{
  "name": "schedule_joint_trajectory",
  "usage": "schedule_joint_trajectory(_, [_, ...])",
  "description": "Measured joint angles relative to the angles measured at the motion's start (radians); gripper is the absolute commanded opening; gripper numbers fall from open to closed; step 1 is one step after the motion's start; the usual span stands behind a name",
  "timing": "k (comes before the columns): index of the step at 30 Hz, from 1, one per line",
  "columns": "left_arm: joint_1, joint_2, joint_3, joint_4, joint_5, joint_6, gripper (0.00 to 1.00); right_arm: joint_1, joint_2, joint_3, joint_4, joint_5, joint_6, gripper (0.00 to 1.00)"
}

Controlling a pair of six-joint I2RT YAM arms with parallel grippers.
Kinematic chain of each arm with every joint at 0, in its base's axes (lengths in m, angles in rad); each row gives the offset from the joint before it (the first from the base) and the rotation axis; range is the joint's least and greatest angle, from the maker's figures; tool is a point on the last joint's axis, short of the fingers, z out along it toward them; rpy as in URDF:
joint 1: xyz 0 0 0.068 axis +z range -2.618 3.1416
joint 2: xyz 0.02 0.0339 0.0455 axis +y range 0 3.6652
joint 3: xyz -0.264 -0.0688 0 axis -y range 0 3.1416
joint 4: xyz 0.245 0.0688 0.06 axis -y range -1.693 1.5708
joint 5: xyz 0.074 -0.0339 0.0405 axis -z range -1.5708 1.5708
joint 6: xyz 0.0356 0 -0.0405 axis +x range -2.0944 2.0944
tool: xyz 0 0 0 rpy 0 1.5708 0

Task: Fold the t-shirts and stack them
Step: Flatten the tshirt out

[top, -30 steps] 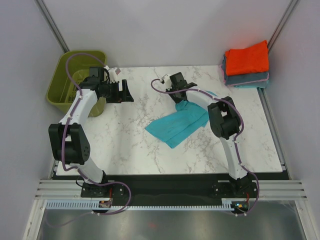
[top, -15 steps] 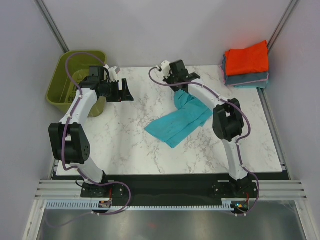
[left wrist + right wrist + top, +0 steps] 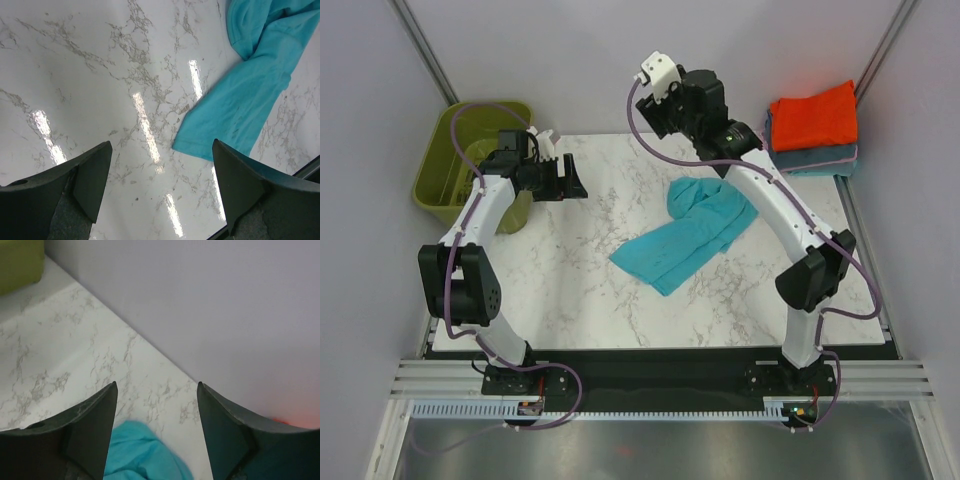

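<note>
Top external view, from the left: an olive basket [image 3: 432, 190] sits on the table's [image 3: 570, 290] far-left corner, and the left gripper [image 3: 161, 145] hovers beside it, fingers spread and empty. The teal t-shirt [image 3: 695, 235] lies rumpled mid-table, touched by neither arm, with the right gripper [image 3: 157, 387] spread and empty above its far end. At the far right an orange-red shirt [image 3: 812, 115] rests folded on a grey-blue one [image 3: 815, 160], so I judge two done, one left, nothing blocking.

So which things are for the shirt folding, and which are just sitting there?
For the job: crumpled teal shirt on the table; folded orange shirt; grey-blue shirt beneath it.
Just sitting there: green basket on the table.
</note>
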Motion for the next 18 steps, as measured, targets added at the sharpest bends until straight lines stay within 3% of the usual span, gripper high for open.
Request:
schedule_joint_trajectory(8, [0.0, 0.0, 0.001, 0.001, 0.0, -0.005, 0.89, -0.018, 0.182, -0.14, -0.1, -0.011, 0.117, 0.74])
schedule_joint_trajectory(18, [0.0, -0.001, -0.003, 0.002, -0.002, -0.005, 0.89, -0.034, 0.432, -0.026, -0.162, 0.0, 0.137, 0.73])
